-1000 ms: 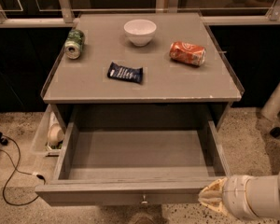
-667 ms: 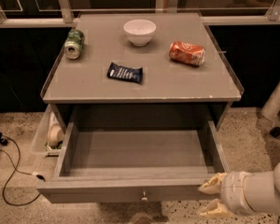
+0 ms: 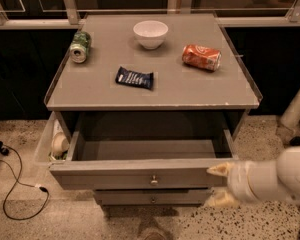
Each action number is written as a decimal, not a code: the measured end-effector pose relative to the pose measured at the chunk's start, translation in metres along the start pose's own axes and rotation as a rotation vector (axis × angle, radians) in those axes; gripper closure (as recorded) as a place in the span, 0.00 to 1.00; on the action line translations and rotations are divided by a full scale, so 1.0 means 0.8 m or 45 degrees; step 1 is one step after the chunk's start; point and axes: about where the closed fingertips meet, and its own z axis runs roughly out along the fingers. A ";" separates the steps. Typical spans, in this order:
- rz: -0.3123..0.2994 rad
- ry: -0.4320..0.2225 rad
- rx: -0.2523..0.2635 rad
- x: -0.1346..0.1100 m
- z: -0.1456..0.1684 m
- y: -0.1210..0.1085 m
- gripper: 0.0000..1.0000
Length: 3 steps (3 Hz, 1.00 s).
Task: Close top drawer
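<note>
On the grey cabinet top (image 3: 190, 91), left to right: a green drink can (image 3: 80, 46) on its side, a dark blue snack packet (image 3: 134, 77), a white round bowl (image 3: 150, 34), an orange toppled can (image 3: 202, 57). Below, the wide grey wooden top drawer (image 3: 115, 176) stands partway out. At its right end the white gripper (image 3: 219, 185) holds its cream fingers (image 3: 217, 170) spread apart, upper tip touching the drawer front, lower tip beneath it.

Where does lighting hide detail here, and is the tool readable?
Camera view: the top drawer is shadowed at its back under the tabletop; the background beyond is dark; the tool, at the drawer front's right end, shows pale and well lit, jaws apart.
</note>
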 end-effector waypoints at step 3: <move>-0.115 0.062 0.093 0.002 0.041 -0.129 0.81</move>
